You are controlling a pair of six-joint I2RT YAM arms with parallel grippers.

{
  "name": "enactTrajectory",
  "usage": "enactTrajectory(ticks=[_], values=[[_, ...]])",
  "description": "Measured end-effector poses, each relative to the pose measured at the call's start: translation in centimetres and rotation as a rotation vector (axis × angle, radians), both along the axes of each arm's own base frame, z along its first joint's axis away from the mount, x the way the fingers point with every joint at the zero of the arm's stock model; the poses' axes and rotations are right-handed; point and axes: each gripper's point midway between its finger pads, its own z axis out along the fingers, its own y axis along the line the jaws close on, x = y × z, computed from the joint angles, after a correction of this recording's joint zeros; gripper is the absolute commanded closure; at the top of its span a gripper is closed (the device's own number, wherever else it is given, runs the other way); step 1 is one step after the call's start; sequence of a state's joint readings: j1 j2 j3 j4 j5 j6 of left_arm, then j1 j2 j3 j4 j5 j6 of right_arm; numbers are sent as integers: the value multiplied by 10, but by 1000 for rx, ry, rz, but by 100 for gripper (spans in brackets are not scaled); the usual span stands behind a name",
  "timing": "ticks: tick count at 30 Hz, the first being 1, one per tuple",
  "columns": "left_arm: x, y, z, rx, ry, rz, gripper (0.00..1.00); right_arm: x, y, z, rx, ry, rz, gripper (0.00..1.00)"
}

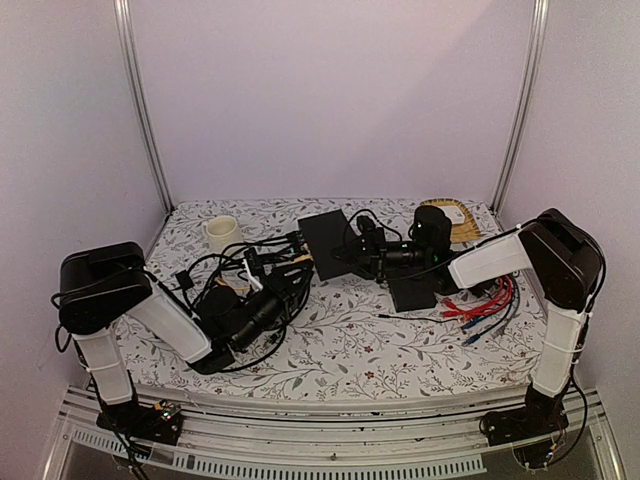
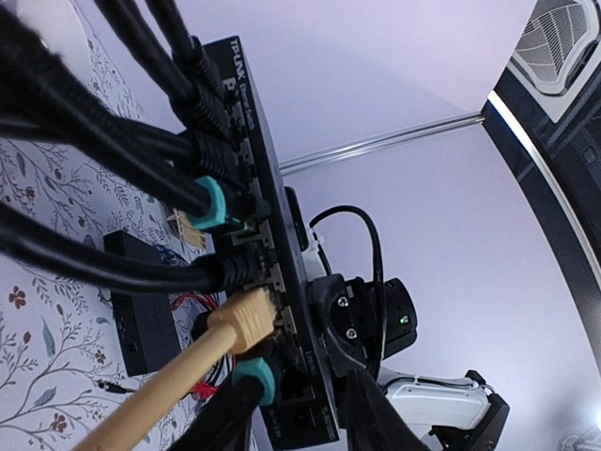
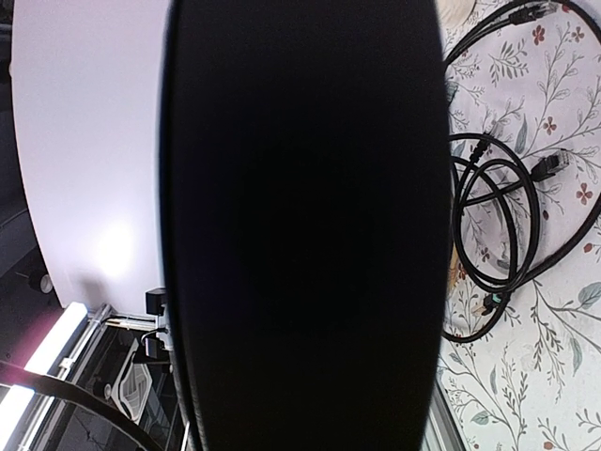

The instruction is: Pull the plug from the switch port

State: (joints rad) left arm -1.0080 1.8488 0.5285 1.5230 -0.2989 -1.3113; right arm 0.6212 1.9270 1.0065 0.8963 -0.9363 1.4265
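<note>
The switch [image 1: 325, 243] is a flat black box at the table's middle back. In the left wrist view its port edge [image 2: 282, 282] carries several plugs: black ones, a tan plug [image 2: 246, 319] and a teal-booted plug [image 2: 258, 381]. My left gripper [image 1: 287, 288] sits among the cables at the port side. It [image 2: 296, 418] is open, with its dark fingers [image 2: 380, 413] either side of the teal plug and the switch's end. My right gripper [image 1: 366, 252] grips the switch's far edge. The switch's black face [image 3: 300, 225] fills the right wrist view and hides the fingers.
A shorter black box [image 1: 413, 293] lies right of the switch, also seen in the left wrist view [image 2: 141, 310]. Red and blue cables [image 1: 487, 300] lie at the right, a cream cup [image 1: 220, 232] at the back left, a woven item [image 1: 457, 214] at the back right. Black cable loops [image 3: 498, 235] lie on the cloth.
</note>
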Motion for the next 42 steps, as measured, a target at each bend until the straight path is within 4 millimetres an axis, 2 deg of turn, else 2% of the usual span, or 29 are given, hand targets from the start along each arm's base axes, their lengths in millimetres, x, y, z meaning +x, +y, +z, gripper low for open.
enactTrajectory(ticks=[7,24,36,42], values=[[0,-5,4,-4,-13,-23,58,0,0,0,-6,4,-1,98],[-2,-16,0,30,-13,-129,58,-5,-3,0,-13,-14,1,98],[-5,-22,-1,45,-16,-184,65,-10,-5,1,-18,-18,17,98],[-7,-29,0,48,-11,-226,73,-17,-11,2,-21,-45,16,98]])
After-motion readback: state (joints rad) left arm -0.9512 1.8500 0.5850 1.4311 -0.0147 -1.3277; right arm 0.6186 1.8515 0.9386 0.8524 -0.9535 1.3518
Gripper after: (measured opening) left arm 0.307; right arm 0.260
